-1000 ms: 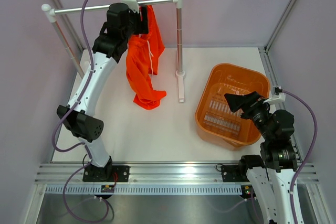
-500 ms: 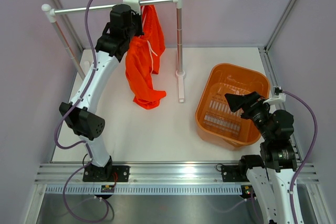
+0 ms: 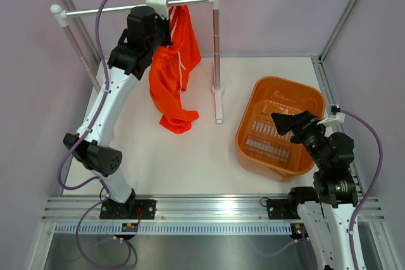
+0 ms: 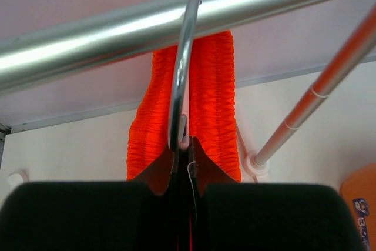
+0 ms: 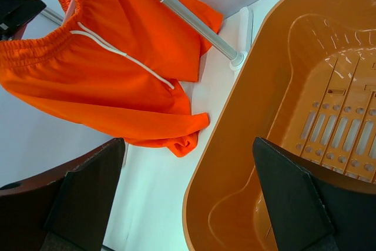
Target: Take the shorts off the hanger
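Since a second ago your left gripper (image 4: 182, 158) has snapped shut and that arm's elbow has dropped a bit lower and to the left. Left to right: the gripper sits up at the clothes rail (image 3: 107, 9), fingers pinched together right at the foot of the hanger (image 4: 179, 86) hook, which is looped over the bar. The shorts (image 3: 171, 80) hang off it just to the right of your wrist, bunched waistband up top, white drawstring dangling, the lower leg crumpled on the table beside the rail's right post. Further right is the orange basket (image 3: 248, 118), well apart from the shorts. Your right gripper (image 5: 188, 192) hovers over the basket, jaws spread wide, holding nothing.
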Robot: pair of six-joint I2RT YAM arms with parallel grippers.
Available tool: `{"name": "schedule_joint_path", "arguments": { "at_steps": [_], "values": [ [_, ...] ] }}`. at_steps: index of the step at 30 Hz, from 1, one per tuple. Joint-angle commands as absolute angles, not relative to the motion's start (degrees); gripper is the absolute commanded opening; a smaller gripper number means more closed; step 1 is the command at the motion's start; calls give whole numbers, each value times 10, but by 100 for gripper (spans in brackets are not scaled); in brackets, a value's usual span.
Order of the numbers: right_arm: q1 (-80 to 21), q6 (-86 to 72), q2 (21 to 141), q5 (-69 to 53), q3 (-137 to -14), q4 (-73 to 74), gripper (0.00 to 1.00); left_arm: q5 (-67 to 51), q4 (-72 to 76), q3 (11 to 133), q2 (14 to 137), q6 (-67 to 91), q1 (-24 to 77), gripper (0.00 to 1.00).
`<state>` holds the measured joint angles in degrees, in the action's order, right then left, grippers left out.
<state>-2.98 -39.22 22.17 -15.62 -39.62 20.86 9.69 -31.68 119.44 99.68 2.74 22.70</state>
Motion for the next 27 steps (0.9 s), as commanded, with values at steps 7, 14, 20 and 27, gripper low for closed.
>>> {"name": "schedule_joint_path", "arguments": {
  "at_steps": [7, 14, 20, 27],
  "values": [
    [-27, -381, 224, -150, -403, 195, 100, 107, -265, 1160, 912, 4, 238, 0],
    [-27, -360, 252, -185, -422, 201, 100, 105, -302, 1110, 861, 31, 251, 0],
    [-27, -321, 309, -255, -475, 245, 99, 102, -301, 1008, 762, 52, 286, 0],
    [-28, -330, 306, -299, -502, 256, 99, 95, -356, 898, 658, 60, 386, 0]
  ]
}}
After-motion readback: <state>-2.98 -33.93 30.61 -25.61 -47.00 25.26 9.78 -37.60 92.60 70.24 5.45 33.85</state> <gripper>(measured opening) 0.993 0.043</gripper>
